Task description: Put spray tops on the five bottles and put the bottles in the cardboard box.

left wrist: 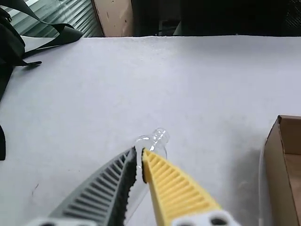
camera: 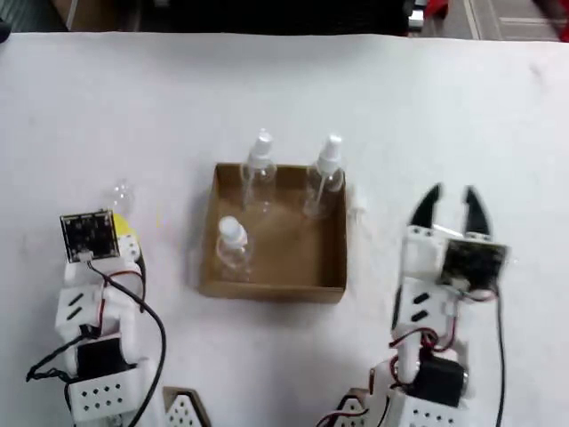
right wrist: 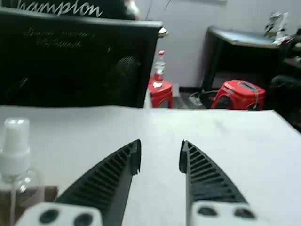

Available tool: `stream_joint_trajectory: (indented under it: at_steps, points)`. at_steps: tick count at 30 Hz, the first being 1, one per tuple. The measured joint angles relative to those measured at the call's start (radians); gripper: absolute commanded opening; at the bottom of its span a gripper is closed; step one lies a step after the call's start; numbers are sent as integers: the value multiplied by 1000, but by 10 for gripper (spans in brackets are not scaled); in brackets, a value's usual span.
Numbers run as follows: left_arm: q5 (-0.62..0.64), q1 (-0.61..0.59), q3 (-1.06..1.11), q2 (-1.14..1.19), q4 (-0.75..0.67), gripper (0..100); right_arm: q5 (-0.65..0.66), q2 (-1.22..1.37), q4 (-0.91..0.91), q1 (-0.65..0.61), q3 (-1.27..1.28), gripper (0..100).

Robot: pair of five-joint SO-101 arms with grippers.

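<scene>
The open cardboard box (camera: 272, 286) sits mid-table with three clear bottles in it, each wearing a white spray top: two at its far wall (camera: 259, 173) (camera: 325, 178) and one at the near left (camera: 233, 247). Left of the box, my left gripper (left wrist: 139, 157), grey and yellow, is shut above a clear bottle (left wrist: 157, 139) whose neck is bare; the same bottle (camera: 120, 194) shows in the high view. My right gripper (camera: 449, 203) stands open and empty to the right of the box, its black fingers (right wrist: 123, 162) apart. One capped bottle (right wrist: 15, 150) shows beside it.
A small white piece (camera: 358, 205) lies against the box's right outer wall. The box's corner (left wrist: 282, 155) stands to one side of the left gripper. White table stretches beyond the box; a dark chair back (right wrist: 80, 61) and red stools (right wrist: 240, 93) stand past the far edge.
</scene>
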Motion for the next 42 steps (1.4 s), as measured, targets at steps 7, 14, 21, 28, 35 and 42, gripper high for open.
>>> stream_joint_trajectory:
  at_steps: [7, 14, 21, 28, 35, 42]
  points:
    - [0, 21, 0, 0, 0, 24, -3, 37, 149, 95, -204, 123]
    - [-2, 29, 0, 0, 0, 24, -143, 305, 305, 100, -482, 126]
    - [-2, 29, 0, 0, 0, 24, -292, 675, 543, 233, -812, 166]
    - [-2, 29, 0, 0, 0, 24, -423, 1160, 651, 261, -970, 242]
    - [-2, 29, 0, 0, 0, 24, -666, 1629, 755, 328, -1142, 243]
    - [-2, 29, 0, 0, 0, 25, -741, 1982, 852, 331, -1286, 241]
